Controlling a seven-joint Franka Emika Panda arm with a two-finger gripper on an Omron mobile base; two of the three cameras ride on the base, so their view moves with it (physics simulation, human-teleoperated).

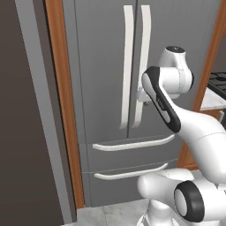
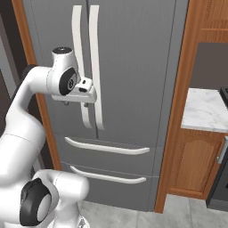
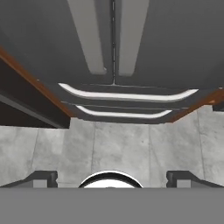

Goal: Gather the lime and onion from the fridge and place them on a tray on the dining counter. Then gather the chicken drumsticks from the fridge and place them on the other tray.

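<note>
gripper (image 2: 85, 99) spread wide, seemingly just before closed fridge (image 2: 133, 67) handles.

The fridge (image 1: 106, 66) stands tall and dark grey, both French doors shut, with two long curved white handles side by side at the centre seam. Below them, its two lower drawers are closed, each with a white handle bar across it.

Wood trim (image 2: 178, 111) is running beside a marble wall counter (image 2: 202, 111); grey tile floor (image 3: 122, 148) is showing below; possibly a stove (image 1: 219, 81) is sitting at right.
</note>
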